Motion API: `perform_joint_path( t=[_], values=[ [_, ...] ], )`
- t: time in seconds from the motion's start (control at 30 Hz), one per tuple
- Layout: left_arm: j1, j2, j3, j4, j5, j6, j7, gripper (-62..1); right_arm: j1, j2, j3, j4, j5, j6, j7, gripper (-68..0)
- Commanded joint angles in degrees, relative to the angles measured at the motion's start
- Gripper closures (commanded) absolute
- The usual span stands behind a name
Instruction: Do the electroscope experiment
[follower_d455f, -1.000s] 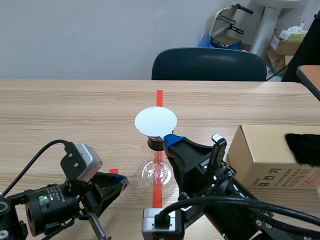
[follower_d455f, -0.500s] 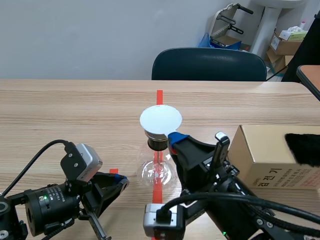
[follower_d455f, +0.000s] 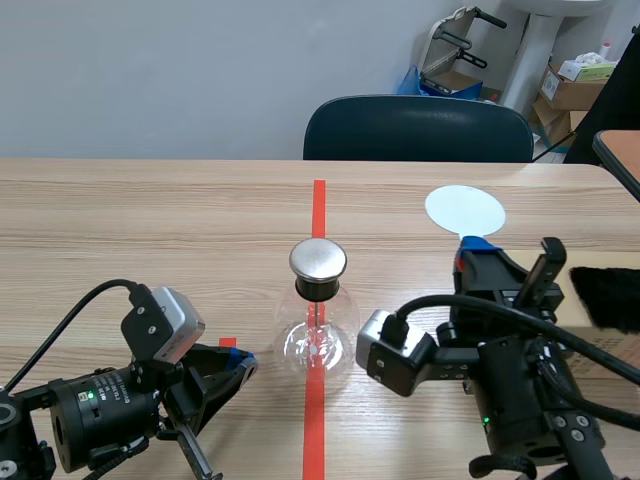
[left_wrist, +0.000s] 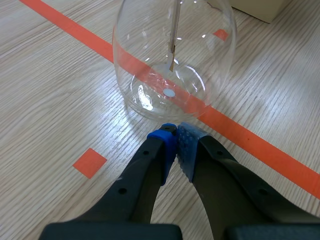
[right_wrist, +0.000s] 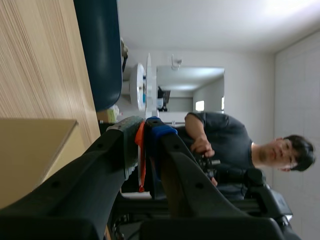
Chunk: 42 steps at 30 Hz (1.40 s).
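The right gripper is pinched narrow on a thin orange-red strip, the stem of the white round disc, which it holds raised well to the side of the flask. The grip is thin and near the edge, so a quick swing could twist the disc or let it slip out. Under this arm sits the tan cardboard box; a low return path risks clipping it. The clear glass flask with its round metal cap stands on the red tape line. The left gripper, pads closed on nothing, rests just beside the base; a nudge could shove or tip the flask.
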Motion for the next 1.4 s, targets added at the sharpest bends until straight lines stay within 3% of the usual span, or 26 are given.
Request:
perform_joint_path(
  t=[0.0,0.13,1.37],
  values=[
    [-0.17,0.0,-0.09,1.2,-0.33,-0.28,-0.81,-2.7,0.5,0.15,0.39,1.31,-0.2,-0.63,-1.57,-0.8],
    [-0.17,0.0,-0.09,1.2,-0.33,-0.28,-0.81,-2.7,0.5,0.15,0.39,1.31,-0.2,-0.63,-4.15,-0.8],
    [0.15,0.02,-0.09,1.2,-0.35,-0.31,-0.81,-2.7,0.5,0.15,0.37,1.31,-0.02,-0.66,-3.72,-0.8]
  ],
)
